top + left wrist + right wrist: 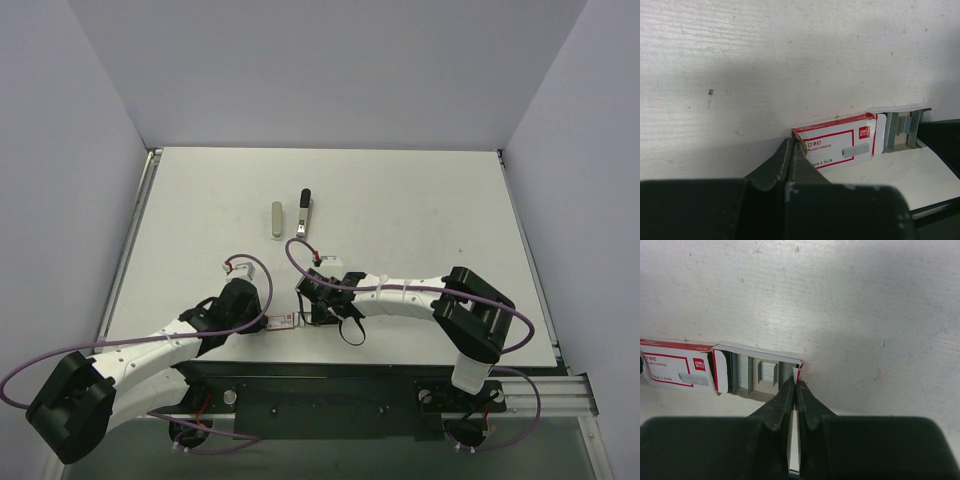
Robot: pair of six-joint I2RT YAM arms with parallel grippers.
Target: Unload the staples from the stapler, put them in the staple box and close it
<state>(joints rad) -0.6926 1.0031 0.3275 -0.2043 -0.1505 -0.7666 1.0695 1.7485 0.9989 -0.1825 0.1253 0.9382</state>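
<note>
The stapler (306, 212), light grey with a black far end, lies on the table (420, 210) well beyond both grippers. It is out of both wrist views. A red and white staple box (283, 321) lies near the front edge between the grippers. My left gripper (791, 145) is shut on the cardboard flap at the closed end of the staple box (840, 145). My right gripper (796, 385) is shut on the outer end of the tray drawn out of the box's open end. There the inner tray (757, 376) with grey staple strips shows.
A plain beige-grey bar (277, 218) lies just left of the stapler. The table's front edge and the black base rail (330, 385) are close in front of the box. Purple cables (300, 255) loop over both wrists.
</note>
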